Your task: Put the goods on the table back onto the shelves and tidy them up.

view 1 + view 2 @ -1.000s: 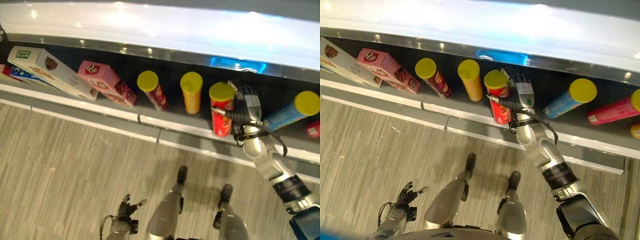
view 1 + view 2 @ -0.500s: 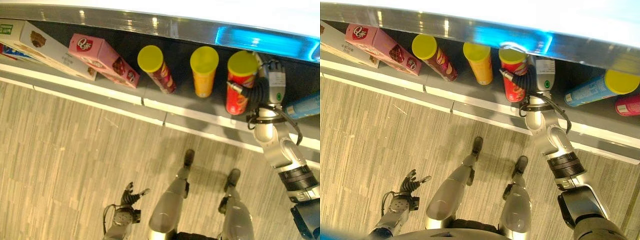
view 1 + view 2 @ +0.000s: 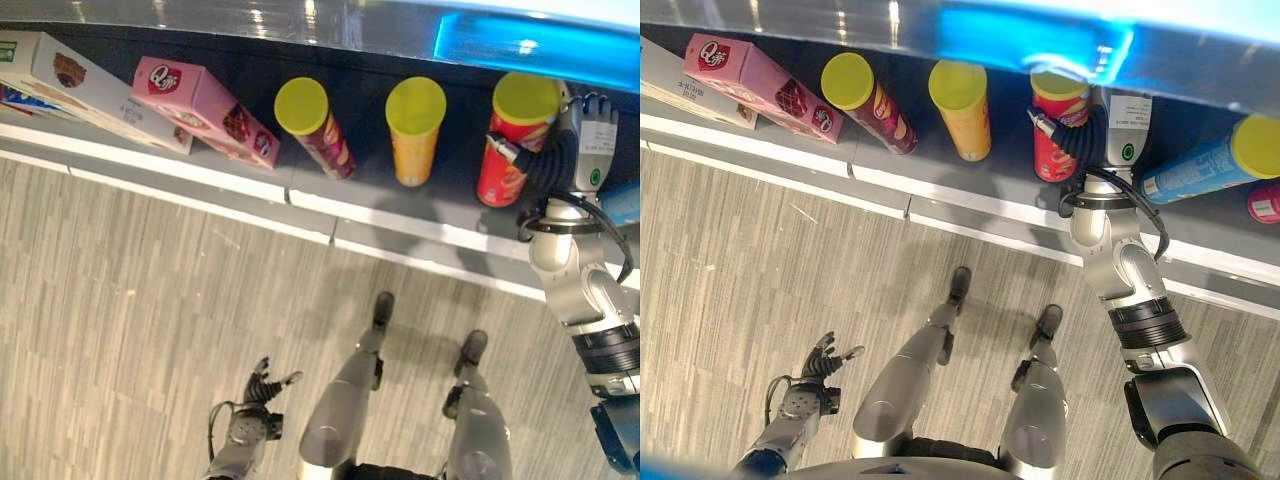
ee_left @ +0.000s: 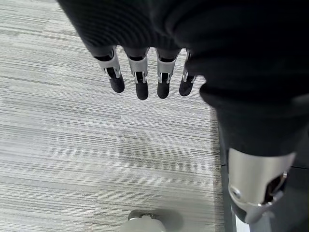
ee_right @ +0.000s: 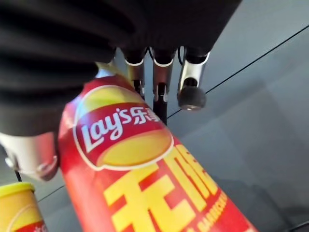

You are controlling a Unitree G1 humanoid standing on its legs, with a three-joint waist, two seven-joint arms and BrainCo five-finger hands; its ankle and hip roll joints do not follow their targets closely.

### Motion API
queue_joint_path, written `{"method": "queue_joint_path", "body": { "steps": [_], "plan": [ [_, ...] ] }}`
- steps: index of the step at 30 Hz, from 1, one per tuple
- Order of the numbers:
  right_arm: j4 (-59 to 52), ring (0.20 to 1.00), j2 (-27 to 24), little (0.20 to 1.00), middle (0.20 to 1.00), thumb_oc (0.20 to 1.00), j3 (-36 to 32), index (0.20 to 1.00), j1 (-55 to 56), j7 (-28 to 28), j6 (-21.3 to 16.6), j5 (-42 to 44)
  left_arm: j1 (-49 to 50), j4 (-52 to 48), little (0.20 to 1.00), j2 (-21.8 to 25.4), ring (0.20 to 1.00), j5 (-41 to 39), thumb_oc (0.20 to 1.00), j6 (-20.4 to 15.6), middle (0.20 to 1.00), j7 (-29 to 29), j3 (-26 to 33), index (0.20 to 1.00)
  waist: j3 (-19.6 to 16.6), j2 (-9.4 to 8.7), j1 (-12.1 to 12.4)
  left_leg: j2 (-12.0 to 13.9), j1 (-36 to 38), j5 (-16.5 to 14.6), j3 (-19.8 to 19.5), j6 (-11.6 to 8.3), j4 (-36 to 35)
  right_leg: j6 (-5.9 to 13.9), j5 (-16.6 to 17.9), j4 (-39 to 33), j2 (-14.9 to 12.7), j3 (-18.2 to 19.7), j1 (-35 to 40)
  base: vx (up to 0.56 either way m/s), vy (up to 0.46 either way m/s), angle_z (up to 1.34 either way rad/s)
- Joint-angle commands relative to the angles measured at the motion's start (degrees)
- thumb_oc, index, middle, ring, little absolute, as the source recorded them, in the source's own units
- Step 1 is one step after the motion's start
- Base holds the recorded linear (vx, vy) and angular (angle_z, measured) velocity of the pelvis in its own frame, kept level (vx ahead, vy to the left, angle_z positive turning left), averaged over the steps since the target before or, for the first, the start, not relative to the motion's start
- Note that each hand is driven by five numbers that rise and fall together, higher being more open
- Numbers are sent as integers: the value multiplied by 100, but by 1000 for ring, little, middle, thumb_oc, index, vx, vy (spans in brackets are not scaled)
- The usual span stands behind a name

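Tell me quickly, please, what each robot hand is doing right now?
Left robot hand: open, fingers straight above the floor, holding nothing.
Right robot hand: closed around the red can on the shelf.

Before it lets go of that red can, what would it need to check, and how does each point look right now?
1. Right hand curled round the red chip can: ok.
2. Can's base resting on the shelf: cannot tell.
3. Can upright: ok.
4. Gap to the orange can: ok.
5. Blue can on its other side lies tilted: not ok.
6. Left hand open, low over the floor: ok.
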Motion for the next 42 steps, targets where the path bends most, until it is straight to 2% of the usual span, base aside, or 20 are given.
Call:
{"method": "queue_joint_path", "body": {
  "steps": [1,21,42],
  "plan": [
    [-572,200,-285,200,200,200,-85,200,-387,-334,-134,-177,175,-128,1000,423,1000,-61,1000,-70,1000,14,-173,1000,-212,6,40,275,-43,-1045,-138,-211,864,251,-779,994,-581,194,-88,0,0,0],
    [-542,200,-140,200,200,200,16,200,-646,-527,-75,-151,94,-250,1000,428,1000,-67,1000,-99,1000,93,-264,1000,-91,105,50,205,-198,-1031,-154,-202,868,241,-766,987,-619,181,-213,0,0,0],
    [-556,200,30,200,200,200,-85,200,-147,-690,4,-112,83,-241,1000,332,1000,-48,1000,-91,1000,196,-332,1000,-32,89,-138,180,-353,-1005,-128,-199,841,237,-762,1057,-625,280,-468,0,1,0]
  ]
}}
